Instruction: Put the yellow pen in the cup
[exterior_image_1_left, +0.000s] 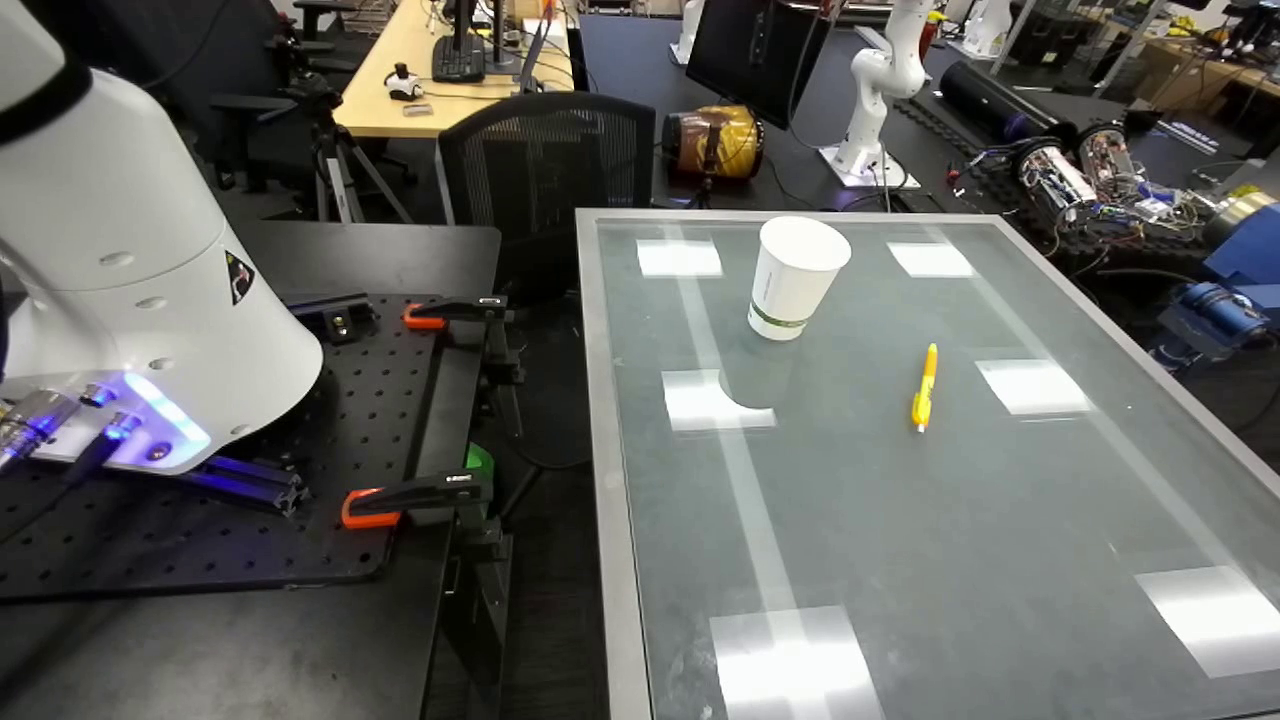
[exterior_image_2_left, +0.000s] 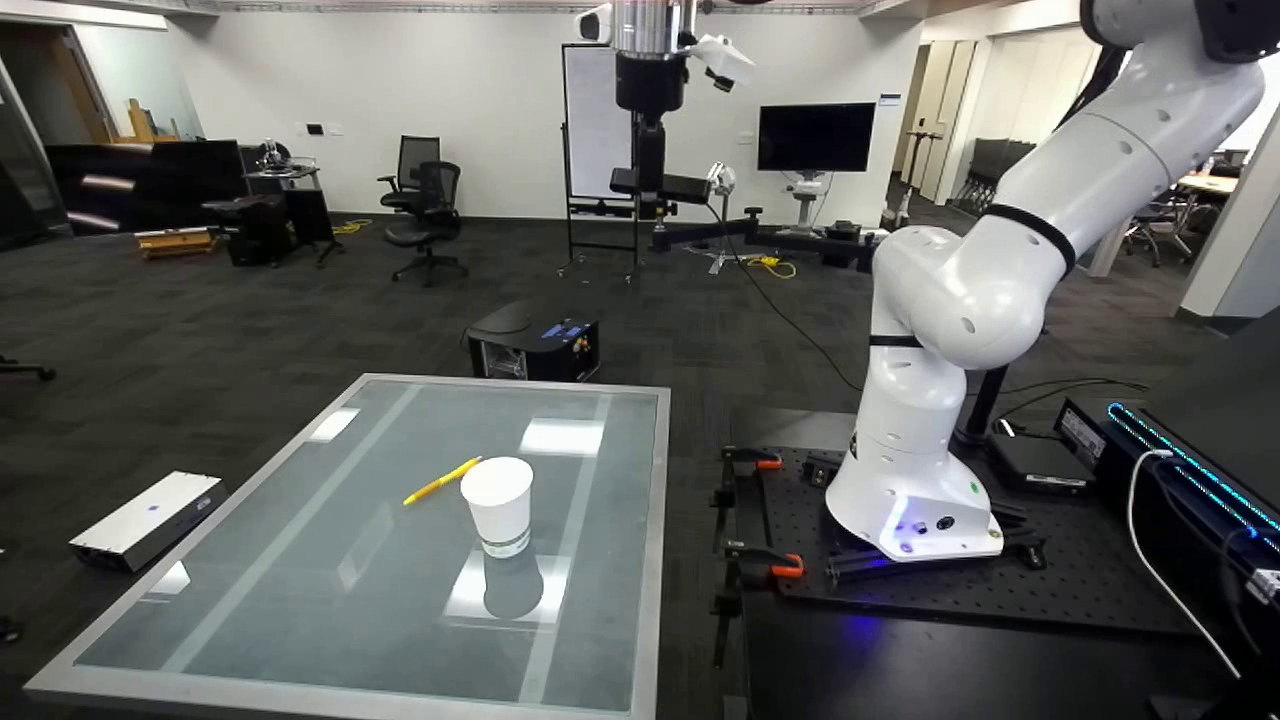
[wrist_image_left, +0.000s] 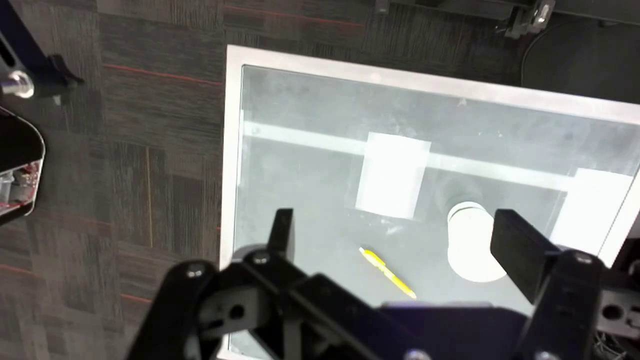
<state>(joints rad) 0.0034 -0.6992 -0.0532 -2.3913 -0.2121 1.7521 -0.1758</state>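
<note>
Yellow pen (wrist_image_left: 387, 273) lying on table (wrist_image_left: 310, 200); gripper (wrist_image_left: 395, 227) empty, jaws spread wide.
Wrist view: pen is lying lower centre, between and well beneath the jaws, long axis slanting upper left to lower right. In an exterior view, arm (exterior_image_2_left: 975, 295) is holding gripper high, upper centre, pointing down.

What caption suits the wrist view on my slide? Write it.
Open claw above the table, yellow pen lying outside the white cup.

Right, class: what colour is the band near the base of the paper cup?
Green; the band on the white paper cup shows best in an exterior view.
</note>
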